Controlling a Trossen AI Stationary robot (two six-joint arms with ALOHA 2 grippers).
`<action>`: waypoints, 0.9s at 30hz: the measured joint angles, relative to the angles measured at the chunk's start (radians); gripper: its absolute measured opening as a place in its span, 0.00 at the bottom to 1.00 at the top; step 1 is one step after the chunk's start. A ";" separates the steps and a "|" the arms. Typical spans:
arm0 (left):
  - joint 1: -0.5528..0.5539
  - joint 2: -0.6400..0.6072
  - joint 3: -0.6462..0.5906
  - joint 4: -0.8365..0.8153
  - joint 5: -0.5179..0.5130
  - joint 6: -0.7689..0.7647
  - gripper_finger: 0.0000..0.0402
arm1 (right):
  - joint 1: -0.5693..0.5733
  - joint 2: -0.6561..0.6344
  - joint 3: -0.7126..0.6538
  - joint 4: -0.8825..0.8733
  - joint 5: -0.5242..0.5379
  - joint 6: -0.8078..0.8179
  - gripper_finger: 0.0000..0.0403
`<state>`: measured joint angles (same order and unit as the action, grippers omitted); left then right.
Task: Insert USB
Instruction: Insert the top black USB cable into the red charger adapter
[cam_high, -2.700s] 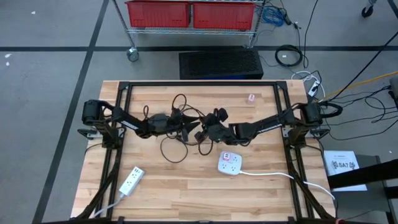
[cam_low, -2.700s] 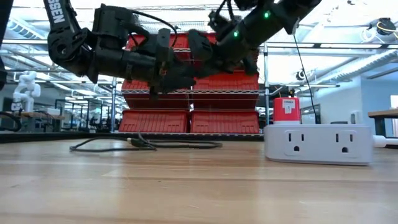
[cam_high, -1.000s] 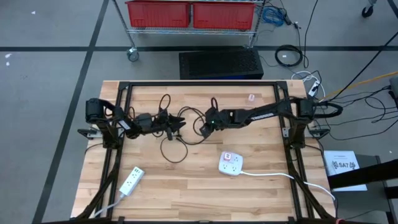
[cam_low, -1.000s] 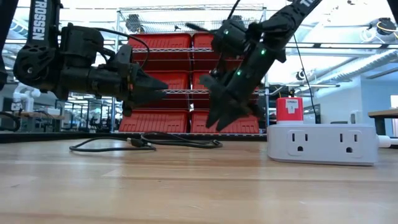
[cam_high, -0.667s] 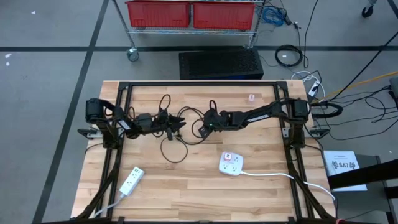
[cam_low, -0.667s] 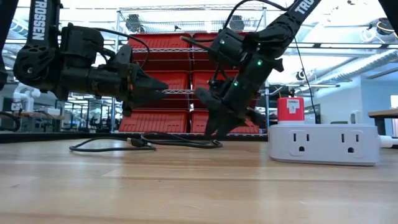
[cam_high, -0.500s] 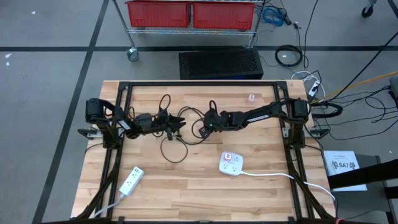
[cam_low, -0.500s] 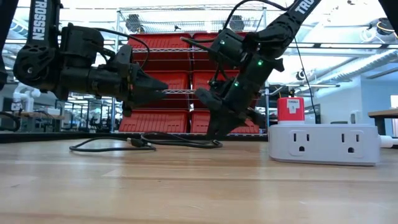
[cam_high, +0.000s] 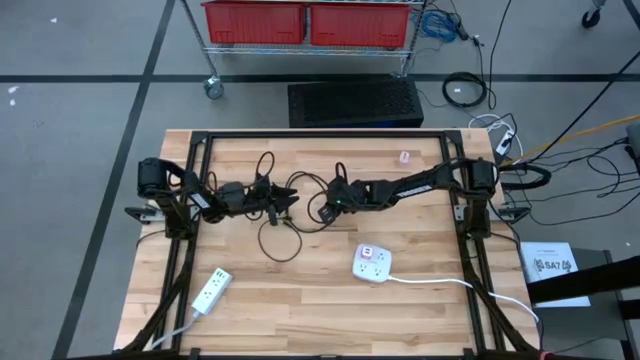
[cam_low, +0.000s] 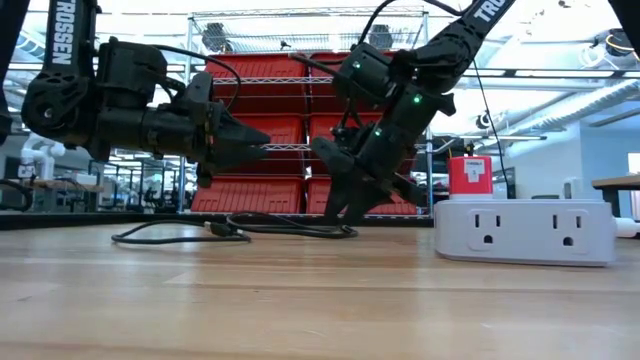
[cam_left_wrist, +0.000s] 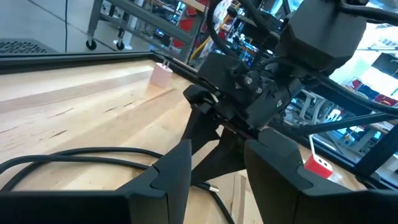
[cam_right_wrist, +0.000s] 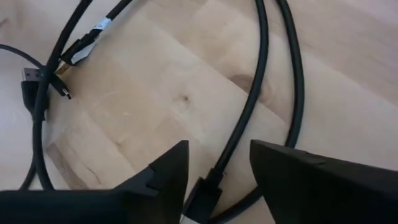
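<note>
A black USB cable (cam_high: 280, 235) lies in loose loops on the wooden table. My right gripper (cam_right_wrist: 217, 180) is open and low over it, fingers pointing down. One black plug (cam_right_wrist: 202, 194) lies on the wood between its fingers, its cord running away from them. Other small plug ends (cam_right_wrist: 62, 87) lie farther off. My left gripper (cam_high: 292, 200) hovers open just left of the right one, with nothing between its fingers (cam_left_wrist: 180, 168). The white power strip (cam_high: 368, 262) with a red charger (cam_low: 468, 176) sits toward the near right. My right gripper comes at the black plug (cam_right_wrist: 198, 199) from above, slanting, one finger on each side of it. The plug lies flat on the table, close to one finger (cam_right_wrist: 168, 180). I cannot tell whether that finger touches it.
A second white power strip (cam_high: 210, 290) lies near the front left corner. A small pink piece (cam_high: 404, 157) sits at the far right of the table. The black frame rails (cam_high: 320, 134) run along the far edge and both sides.
My right gripper has gone down toward the table and a little toward the right and near edges, and now has its fingertips at the cable loops. The cable has stayed where it was.
</note>
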<state>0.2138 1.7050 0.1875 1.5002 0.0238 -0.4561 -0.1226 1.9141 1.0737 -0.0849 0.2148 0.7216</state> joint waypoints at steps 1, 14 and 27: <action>0.000 0.000 0.000 0.000 0.000 0.000 0.39 | -0.001 0.001 0.000 0.000 0.001 0.000 0.42; 0.000 0.000 0.000 0.019 0.000 0.000 0.39 | 0.016 0.031 0.001 0.003 0.065 -0.119 0.03; -0.167 -0.014 0.072 0.063 0.252 0.319 0.39 | 0.071 -0.197 0.002 0.048 0.118 -0.264 0.00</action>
<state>0.0466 1.6908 0.2596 1.5627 0.2761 -0.1374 -0.0513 1.7166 1.0752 -0.0371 0.3324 0.4577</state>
